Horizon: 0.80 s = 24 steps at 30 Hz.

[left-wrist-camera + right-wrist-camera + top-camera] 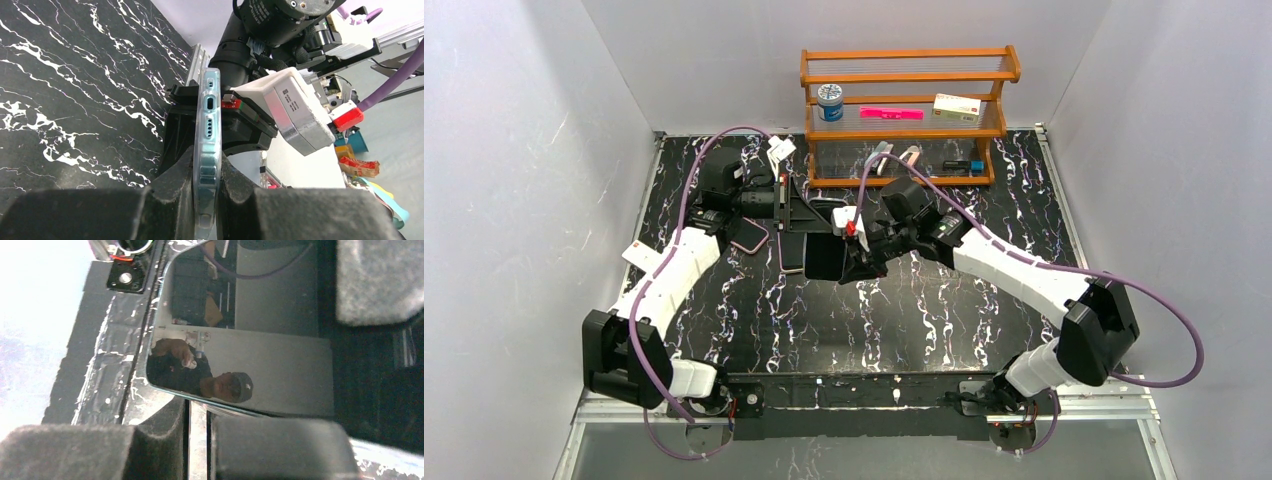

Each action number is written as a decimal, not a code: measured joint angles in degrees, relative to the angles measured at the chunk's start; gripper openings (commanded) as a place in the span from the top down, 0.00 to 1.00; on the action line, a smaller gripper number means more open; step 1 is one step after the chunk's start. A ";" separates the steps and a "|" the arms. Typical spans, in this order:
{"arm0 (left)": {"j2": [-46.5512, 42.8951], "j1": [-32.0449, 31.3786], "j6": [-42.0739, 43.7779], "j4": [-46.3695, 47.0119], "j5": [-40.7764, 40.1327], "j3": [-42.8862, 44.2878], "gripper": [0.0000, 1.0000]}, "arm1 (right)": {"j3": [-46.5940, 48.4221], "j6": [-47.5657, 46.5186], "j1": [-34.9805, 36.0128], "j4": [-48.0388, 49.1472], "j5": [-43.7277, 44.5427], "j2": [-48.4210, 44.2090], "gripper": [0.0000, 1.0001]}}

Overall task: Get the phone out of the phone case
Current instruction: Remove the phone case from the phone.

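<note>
**Two-arm hold at the separation step.** The left gripper (206,165) is clamped across the thickness of the phone case (207,132). One pad (172,195) presses each broad face, so the case stands on edge between them, with its port-and-speaker end pointing toward the wrist. Gripping the faces leaves the rims of the case bare for the other arm.

Directly opposite, the right gripper (198,440) has its fingers drawn close on a thin pale strip. This strip is judged to be a rim of the case, though the wrist view is too tight to settle that. Just past those fingers lies the glossy screen of the phone (250,355), bright with reflections. Its rounded corners are exposed on the side nearest the fingers. Whether the phone has begun to lift from its seat cannot be told, and it is judged not yet free.

In the overhead view both grippers meet with the handset held between them, and it appears clear of the black marbled table (75,100). Held aloft like this, one arm can serve as anchor while the other peels or pushes. A slipping rim is the likeliest fault. Beyond the grippers, well apart, stands a wooden rack (904,110), which has no part in the step.
</note>
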 measured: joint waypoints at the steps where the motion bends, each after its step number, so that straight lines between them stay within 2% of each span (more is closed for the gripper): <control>1: -0.13 0.07 0.04 0.04 -0.22 0.00 1.00 | -0.83 0.52 0.09 1.49 0.94 -0.39 0.99; 4: -1.01 0.04 0.28 0.22 -1.68 -0.37 1.00 | -4.00 4.00 0.44 6.78 5.42 -2.10 0.98; 8: -3.98 0.07 0.31 1.92 -5.57 -2.89 1.00 | -9.33 12.55 0.09 15.15 10.84 -4.85 0.83; 13: -8.17 0.13 -5.42 6.99 -10.32 -9.90 1.00 | -12.90 21.05 -1.36 25.29 16.61 -7.06 0.61; 16: -10.51 0.04 -9.90 10.73 -12.55 -14.25 1.00 | -14.25 26.29 -2.12 30.36 20.26 -9.31 0.42; 19: -12.87 0.07 -10.71 11.61 -15.93 -15.85 1.00 | -18.64 31.76 -2.32 33.62 23.19 -13.16 0.21; 24: -15.65 0.07 -10.69 12.72 -23.19 -16.41 1.00 | -25.29 41.05 -2.23 34.60 28.39 -20.79 0.18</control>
